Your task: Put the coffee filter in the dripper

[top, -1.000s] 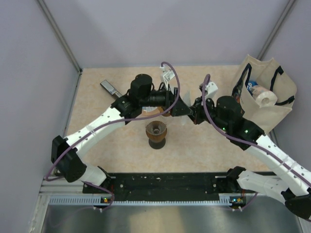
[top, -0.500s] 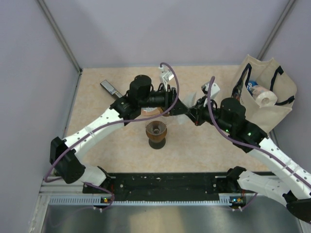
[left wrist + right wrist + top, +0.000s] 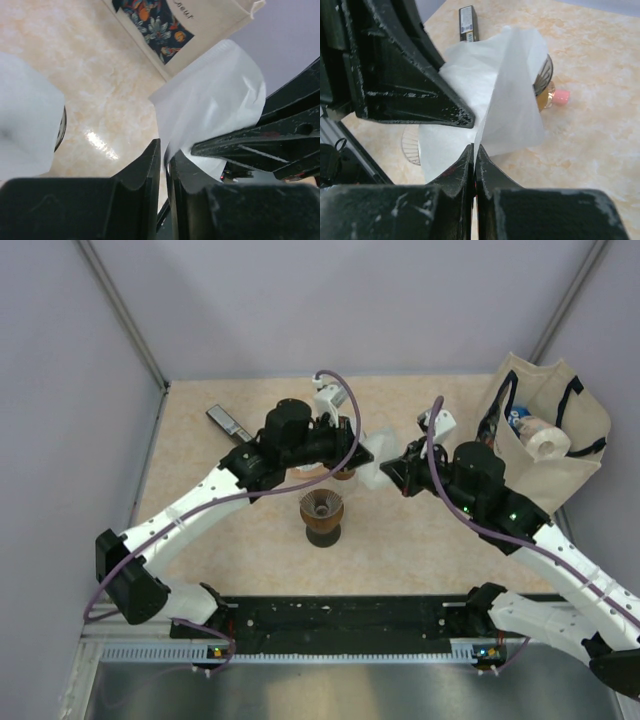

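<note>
Hidden/unclear: from the top camera both tool tips are masked by the wrists and the paper. A blurred white shape at the left edge of the left wrist view cannot be identified.

Count:
- 1 coffee filter (image 3: pixel 372 456), in the air between the arms, just far-right of the dripper (image 3: pixel 322 507) and not in it
- 1 dripper, on the desk (image 3: pixel 400 530)
- 1 tote bag (image 3: pixel 560 475), far right
- 1 black bar (image 3: pixel 228 422), far left

Left tool (image 3: pixel 164 165): jaws almost together, pinching the filter's edge. Right tool (image 3: pixel 474 160): fully closed on another edge.

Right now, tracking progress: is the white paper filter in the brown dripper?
Out: white paper filter pinched by left pincer and right pincer, apart from the brown dripper.
</note>
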Controlling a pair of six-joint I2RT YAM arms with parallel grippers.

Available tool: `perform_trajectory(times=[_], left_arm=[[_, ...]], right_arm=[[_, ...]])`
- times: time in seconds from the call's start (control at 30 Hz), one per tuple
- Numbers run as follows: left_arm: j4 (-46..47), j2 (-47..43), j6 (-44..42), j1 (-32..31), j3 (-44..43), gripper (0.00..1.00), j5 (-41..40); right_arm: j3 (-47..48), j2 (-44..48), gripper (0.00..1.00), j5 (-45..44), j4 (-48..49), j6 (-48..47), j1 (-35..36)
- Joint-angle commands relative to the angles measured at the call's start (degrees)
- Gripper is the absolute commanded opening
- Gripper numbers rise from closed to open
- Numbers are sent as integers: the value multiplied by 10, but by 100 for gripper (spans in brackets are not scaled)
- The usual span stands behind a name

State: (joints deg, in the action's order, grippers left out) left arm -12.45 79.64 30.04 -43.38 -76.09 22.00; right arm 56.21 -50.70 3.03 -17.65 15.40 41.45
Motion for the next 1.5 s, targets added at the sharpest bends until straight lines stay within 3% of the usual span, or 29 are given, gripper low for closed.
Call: perform_trajectory(times=[0.0,0.1,0.33,0.53,0.67,0.83,1.07,1.47], left_arm=[[-44,-21,-35,-45,-38,14,-155],[-57,-25,-43,-80,-42,7,-275],[-80,-10,-22,-116,-55,0,-421],[-99,-6,-17,-122,-58,0,-470],[-97,-6,-23,-123,-59,0,-449],[-95,-1,-31,-126,-64,0,-394],[-106,-5,-36,-132,-70,0,-355],[-147,-30,-31,-146,-57,0,-369]], right_arm=[[14,0,0,-73,-12,18,-2],[22,-10,0,-100,-28,43,-2],[27,-28,0,-158,-61,89,-1],[27,-27,0,-213,-91,112,-1],[24,-27,1,-203,-78,115,-1],[11,-22,9,-175,-31,108,-2],[20,-29,40,-178,-12,95,-2],[52,-47,36,-217,-23,67,-2]])
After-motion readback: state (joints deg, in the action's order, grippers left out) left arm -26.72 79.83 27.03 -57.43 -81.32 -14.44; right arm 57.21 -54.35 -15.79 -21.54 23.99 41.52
